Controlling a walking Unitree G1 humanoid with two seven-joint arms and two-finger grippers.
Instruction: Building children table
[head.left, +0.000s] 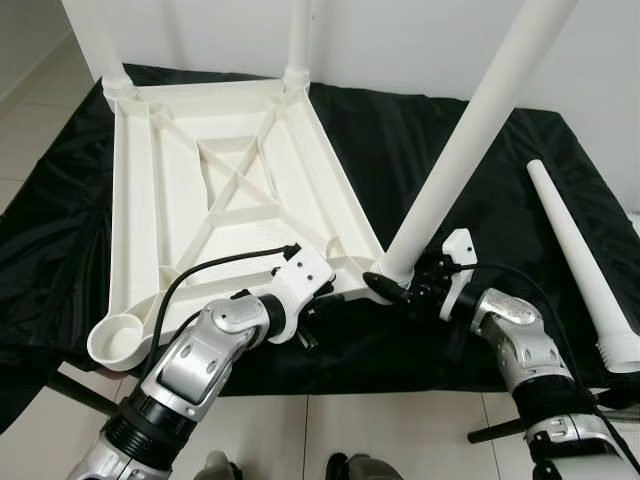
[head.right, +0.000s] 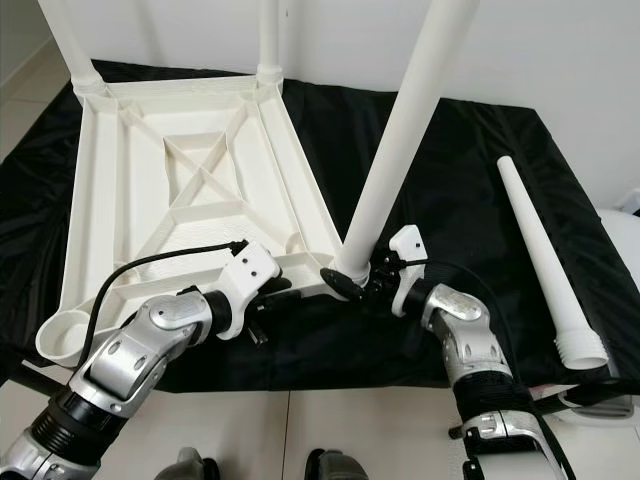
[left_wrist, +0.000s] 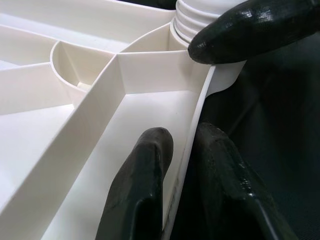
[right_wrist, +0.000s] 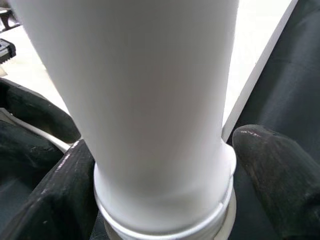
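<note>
Black cloth (head.left: 480, 150) covers the work table, with the white tabletop (head.left: 160, 190) upside down at about 10 o'clock. A loose leg (head.left: 580, 255) lies at 3. Right gripper (head.left: 395, 288) is clamped round the tilted leg (head.left: 470, 130) at its socket; left gripper (left_wrist: 185, 165) pinches the tabletop's rim.

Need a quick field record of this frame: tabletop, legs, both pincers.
tabletop: white plastic tabletop, upside down on black cloth
fitted legs: two at far corners
third leg: leg tilted, threaded end at near corner socket
spare leg: loose leg lying on the cloth, right side
left pincer: shut on tabletop rim
right pincer: fingers around third leg's base
</note>
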